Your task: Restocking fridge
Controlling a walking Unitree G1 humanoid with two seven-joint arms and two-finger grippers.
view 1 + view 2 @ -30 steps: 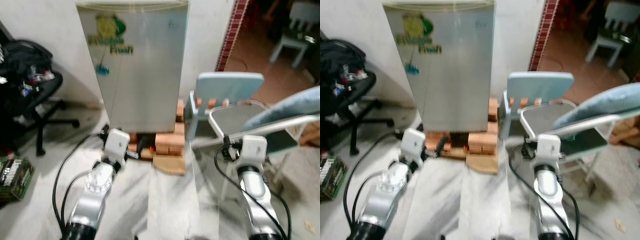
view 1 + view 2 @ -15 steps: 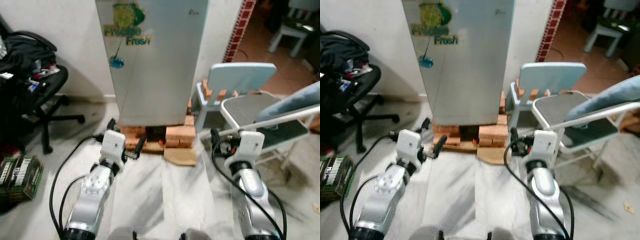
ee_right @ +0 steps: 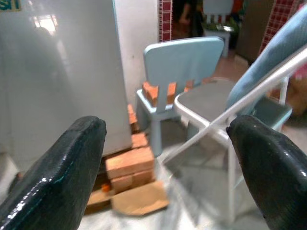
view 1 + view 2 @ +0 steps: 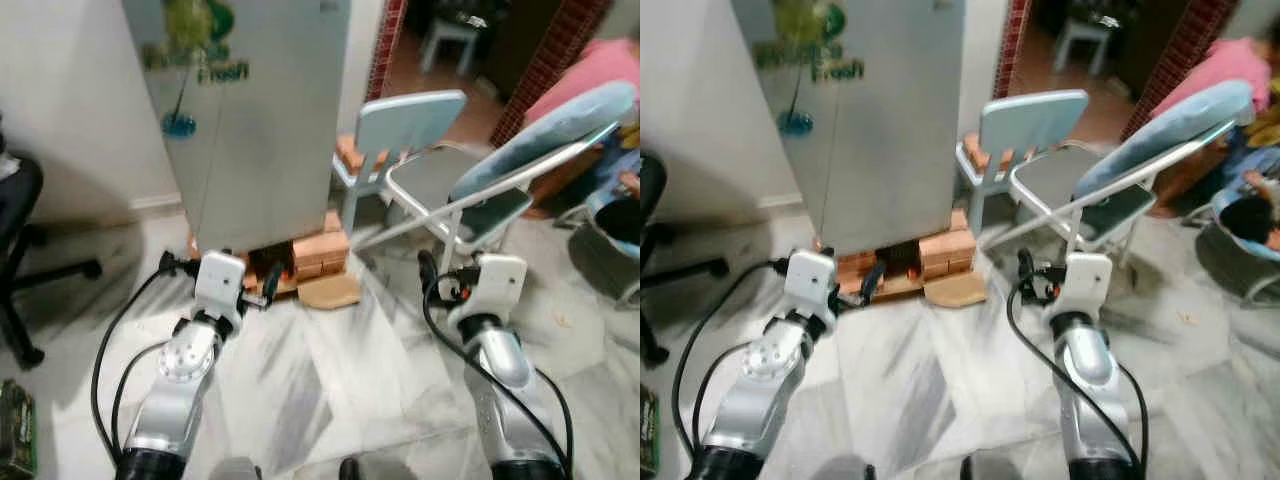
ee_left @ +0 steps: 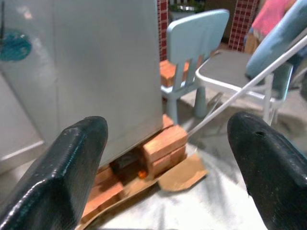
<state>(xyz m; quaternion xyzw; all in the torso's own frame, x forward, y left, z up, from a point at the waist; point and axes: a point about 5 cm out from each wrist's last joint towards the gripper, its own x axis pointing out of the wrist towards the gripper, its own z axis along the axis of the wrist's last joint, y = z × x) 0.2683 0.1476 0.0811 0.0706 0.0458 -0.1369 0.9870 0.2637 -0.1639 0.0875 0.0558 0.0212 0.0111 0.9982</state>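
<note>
We face the closed fridge [image 4: 250, 110], left gripper [image 5: 168, 177] and right gripper [image 3: 168, 177] both spread wide, empty. We judge this a turn to the right; we still need its door opened.

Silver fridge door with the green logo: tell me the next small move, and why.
Probably a short step forward, turning slightly right. The silver fridge stands shut on a stack of orange bricks, beyond both open, empty grippers, the left gripper and right gripper. A pale blue plastic chair and a grey folding chair crowd the right side.
</note>
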